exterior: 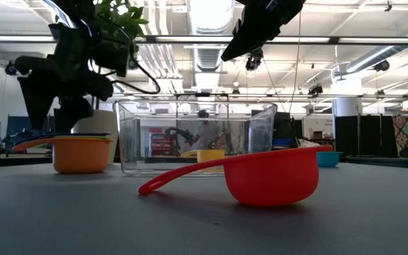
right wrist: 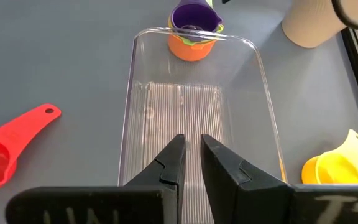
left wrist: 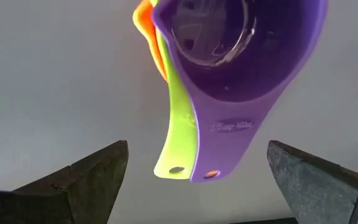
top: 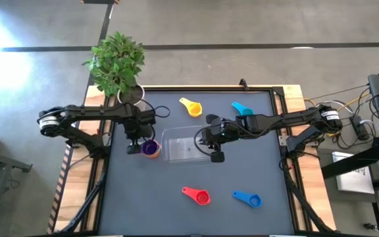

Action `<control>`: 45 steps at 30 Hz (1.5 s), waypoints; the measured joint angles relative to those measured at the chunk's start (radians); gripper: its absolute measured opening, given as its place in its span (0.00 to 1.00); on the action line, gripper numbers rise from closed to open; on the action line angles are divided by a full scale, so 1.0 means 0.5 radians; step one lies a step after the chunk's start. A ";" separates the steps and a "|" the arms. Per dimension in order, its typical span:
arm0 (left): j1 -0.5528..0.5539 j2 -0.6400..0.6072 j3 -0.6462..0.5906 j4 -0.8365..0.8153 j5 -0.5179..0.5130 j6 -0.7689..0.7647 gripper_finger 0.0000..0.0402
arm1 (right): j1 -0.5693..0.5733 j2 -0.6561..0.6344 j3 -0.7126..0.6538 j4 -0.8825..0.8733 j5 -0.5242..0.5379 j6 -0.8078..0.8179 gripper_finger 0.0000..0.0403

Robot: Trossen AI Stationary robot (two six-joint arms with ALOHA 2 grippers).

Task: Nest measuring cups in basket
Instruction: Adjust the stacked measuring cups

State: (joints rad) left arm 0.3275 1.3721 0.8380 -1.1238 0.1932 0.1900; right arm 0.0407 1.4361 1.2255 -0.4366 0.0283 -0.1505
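Note:
A nested stack of the purple, green and orange cups (top: 151, 149) stands on the table just left of the clear basket (top: 186, 143). My left gripper (top: 135, 141) is wide open at the stack's left. In the left wrist view (left wrist: 196, 152) one finger stands on either side of the stack's handles (left wrist: 194, 134) without touching them. My right gripper (top: 212, 143) hangs above the basket's right end, its fingers (right wrist: 192, 146) almost closed and holding nothing. The low view shows it well above the basket (exterior: 195, 138). The yellow (top: 191, 106), light blue (top: 242, 108), red (top: 197, 195) and blue (top: 247, 198) cups lie apart on the table.
A white plant pot (top: 131, 94) with a leafy plant (top: 117, 62) stands at the table's far left, just behind my left arm. The red cup (exterior: 275, 177) lies nearest the front edge, its handle toward the left. Cables run along the table's right side.

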 joint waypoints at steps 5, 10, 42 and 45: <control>0.001 0.026 -0.024 0.012 -0.002 -0.075 0.91 | 0.000 0.000 0.000 0.000 0.000 -0.010 0.10; -0.024 0.052 -0.072 0.107 -0.009 -0.183 0.91 | 0.000 0.000 0.000 -0.001 0.000 -0.015 0.10; -0.156 0.078 -0.129 0.329 -0.497 -0.788 0.56 | 0.000 0.000 0.000 0.001 0.000 -0.089 0.10; -0.156 0.078 -0.129 0.329 -0.497 -0.786 0.45 | 0.000 0.000 0.000 0.000 0.000 -0.103 0.10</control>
State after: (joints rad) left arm 0.2497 1.4109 0.7734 -0.9592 -0.0555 -0.2032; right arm 0.0406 1.4361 1.2255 -0.4366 0.0280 -0.2021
